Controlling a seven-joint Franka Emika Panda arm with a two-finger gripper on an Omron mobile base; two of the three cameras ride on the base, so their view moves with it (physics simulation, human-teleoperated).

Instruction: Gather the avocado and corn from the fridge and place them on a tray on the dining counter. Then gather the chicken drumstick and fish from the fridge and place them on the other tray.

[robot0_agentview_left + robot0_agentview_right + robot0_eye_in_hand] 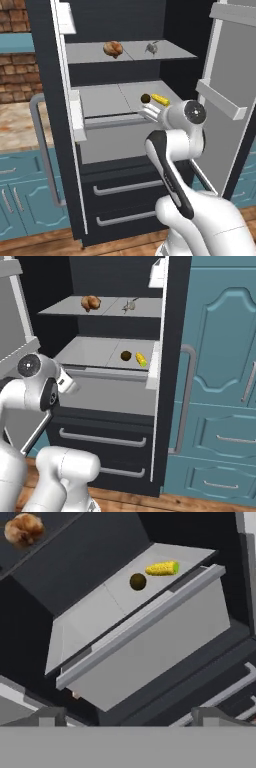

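Observation:
The fridge (45,60) stands open in front of me. On its lower shelf lie the dark avocado (145,98) (126,356) (138,581) and, right beside it, the yellow corn (160,100) (142,360) (162,568). The upper shelf holds the golden-brown chicken drumstick (113,48) (90,303) (23,529) and the small grey fish (152,47) (130,305). My gripper (145,113) (72,387) (130,717) hovers open and empty just outside the lower shelf's front edge, short of the avocado and corn and a little below them.
A pale grey bin (150,647) juts out under the lower shelf. Two dark drawers (125,187) sit below it. The left door (42,150) and right door (230,100) are swung wide. Teal cabinets (220,381) flank the fridge, with a stone top (15,125) on the left.

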